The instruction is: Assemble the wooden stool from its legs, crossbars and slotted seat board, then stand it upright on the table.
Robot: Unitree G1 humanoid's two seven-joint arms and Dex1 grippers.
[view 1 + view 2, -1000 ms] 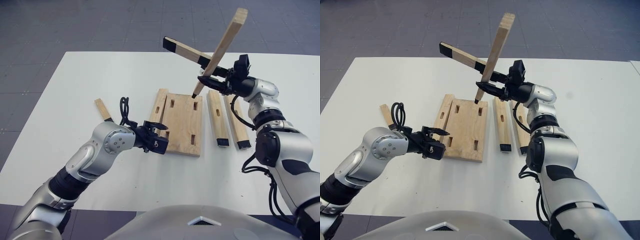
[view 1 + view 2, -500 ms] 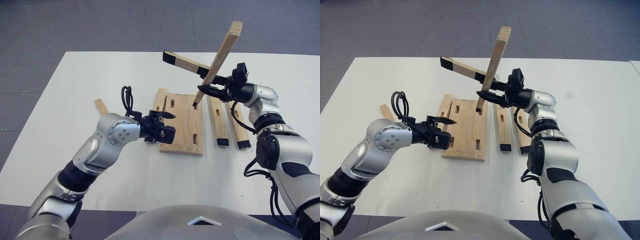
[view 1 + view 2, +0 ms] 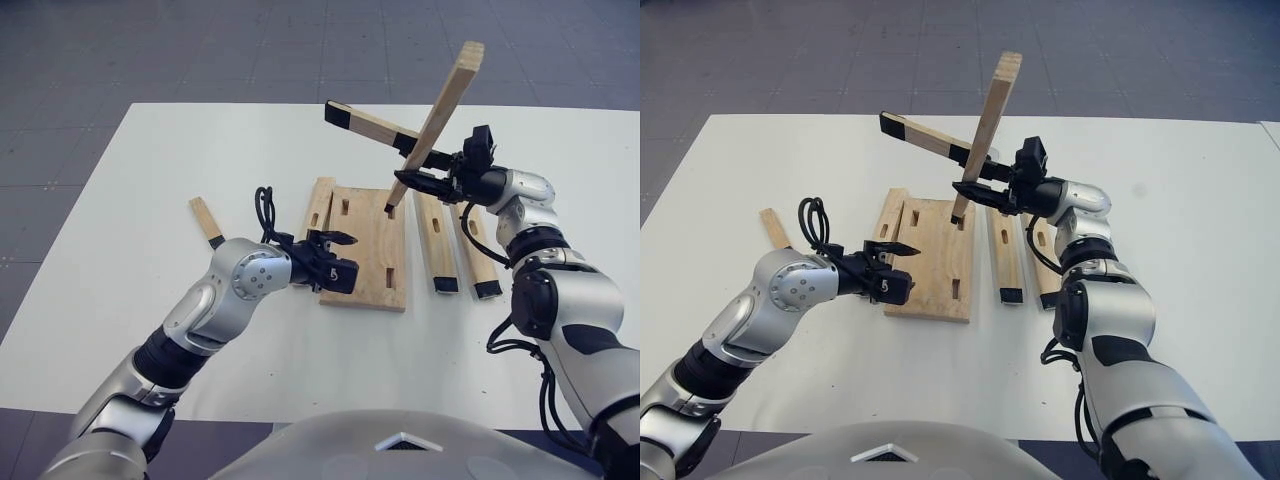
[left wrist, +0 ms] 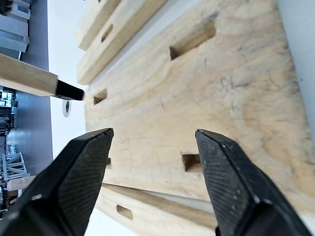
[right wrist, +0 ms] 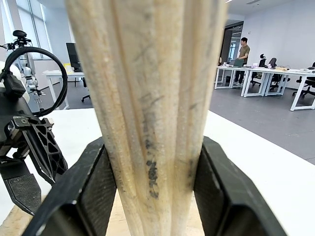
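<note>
Right fingers [image 5: 93, 196] are clamped on a leg [image 3: 445, 95], one pad on each face. The right gripper [image 3: 418, 170] holds it low on the shaft at upper right of the head frame. The leg is tilted and its dark tip hovers above the top-right slot of the seat board [image 3: 365, 250].

Left gripper [image 3: 343, 258] has its fingers apart and holds nothing, over the board's lower-left corner at frame centre.

The board lies flat on the bench [image 3: 150, 170]. One slotted piece [image 3: 318, 205] lies against the board's left edge, and two more [image 3: 436, 245] [image 3: 475, 255] lie just right of it. A short crossbar [image 3: 205, 220] lies well apart at left. A black-ended piece [image 3: 365, 115] crosses behind the held leg; the two are joined.

My read is that it's early: no leg is seated that I can see, so the other joints and the upright step are left.
</note>
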